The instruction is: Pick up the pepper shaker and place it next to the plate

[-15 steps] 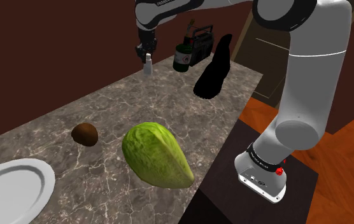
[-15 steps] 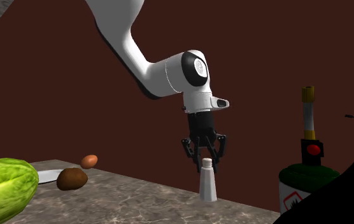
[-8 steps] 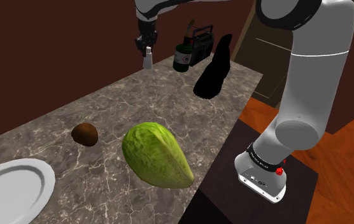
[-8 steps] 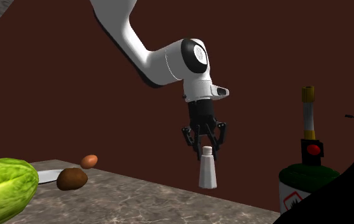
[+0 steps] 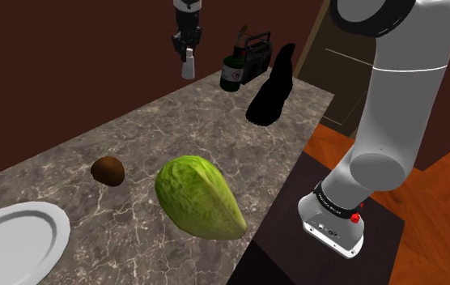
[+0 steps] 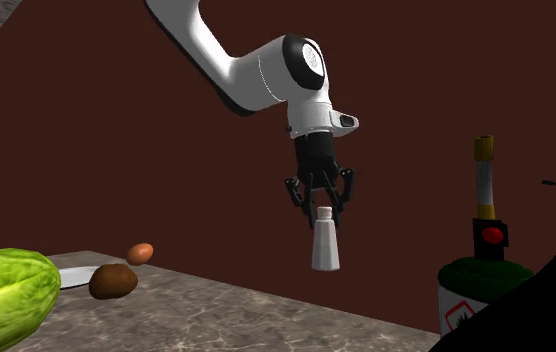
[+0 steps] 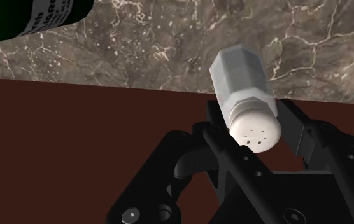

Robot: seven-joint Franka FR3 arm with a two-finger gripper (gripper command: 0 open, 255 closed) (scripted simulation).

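A white pepper shaker [image 6: 326,245] hangs clear above the marble counter [image 5: 159,129], held by its cap in my black gripper [image 6: 323,208]. In the shoulder view the shaker [image 5: 188,65] hangs at the counter's far end, under the gripper [image 5: 187,50]. The wrist view has the fingers clasping the shaker's [image 7: 244,102] perforated top on both sides. A white plate [image 5: 13,243] lies at the counter's near left corner, far from the shaker; its rim [image 6: 74,277] shows behind the brown object in the second exterior view.
A large green lettuce [image 5: 199,197] and a brown round object [image 5: 108,171] lie between shaker and plate. A dark green bottle [image 5: 231,74] with a tall neck [image 6: 484,190] and a radio [image 5: 254,57] stand at the far end. An egg [image 6: 140,253] sits near the plate.
The gripper has risen, lifting the shaker off the counter; a second ago it stood on the marble, now it hangs well above it.
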